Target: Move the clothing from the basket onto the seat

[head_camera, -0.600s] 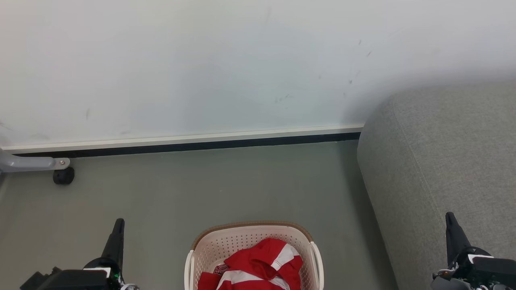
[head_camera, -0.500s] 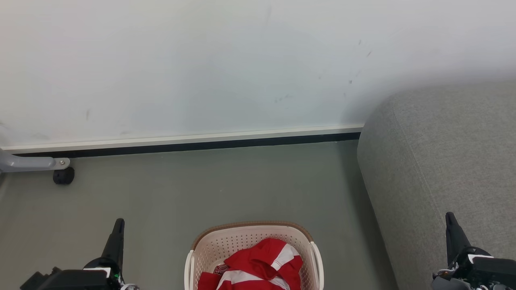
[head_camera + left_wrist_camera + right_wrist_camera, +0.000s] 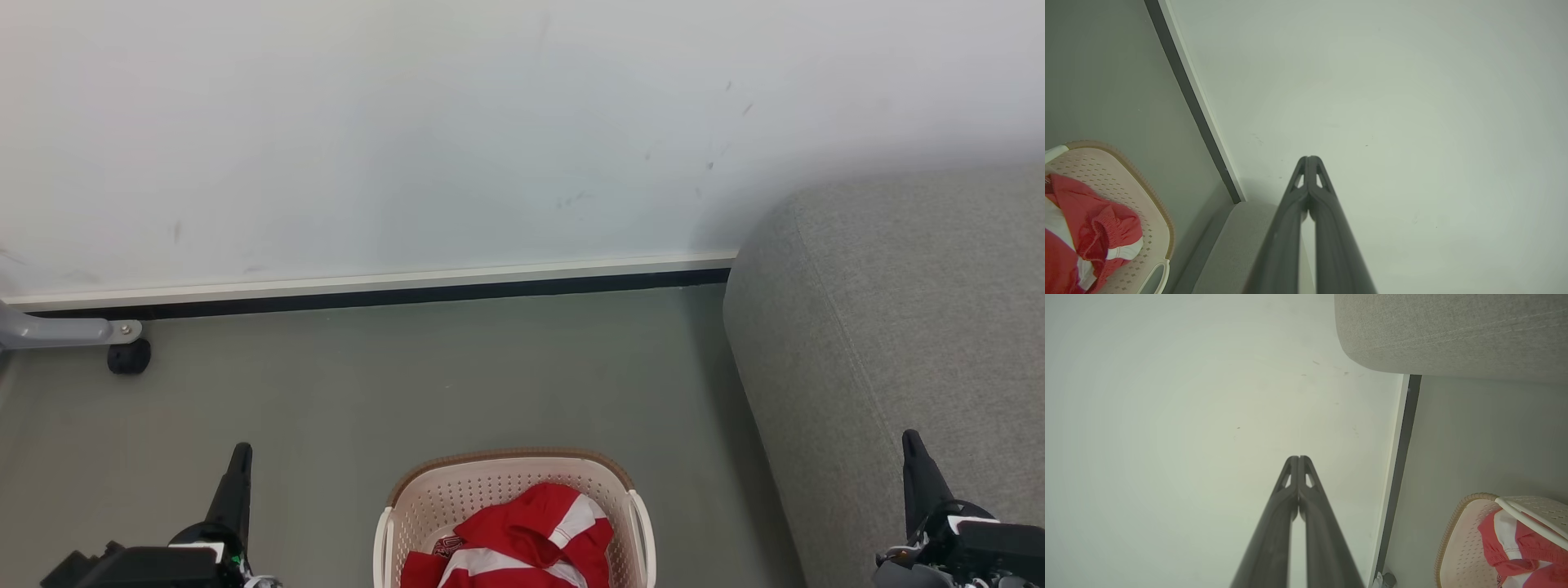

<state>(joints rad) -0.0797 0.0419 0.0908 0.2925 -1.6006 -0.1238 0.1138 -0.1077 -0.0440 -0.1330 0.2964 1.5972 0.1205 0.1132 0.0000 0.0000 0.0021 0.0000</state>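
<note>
The head view's bottom edge cuts off the basket point(image 3: 441, 498) and the clothing point(image 3: 522, 531) in it — the logo point(image 3: 447, 545) is too small to read. The seat point(image 3: 898, 327) runs off the right edge — a grey leg point(image 3: 57, 331) off the left

Half a second on, nothing in the head view has visibly shifted: the left hand point(image 3: 242, 451) and right hand point(image 3: 909, 438), both closed, hold the same spots, the red clothing point(image 3: 522, 535) lies in the same folds in the basket point(image 3: 510, 454), and the framing is unchanged
</note>
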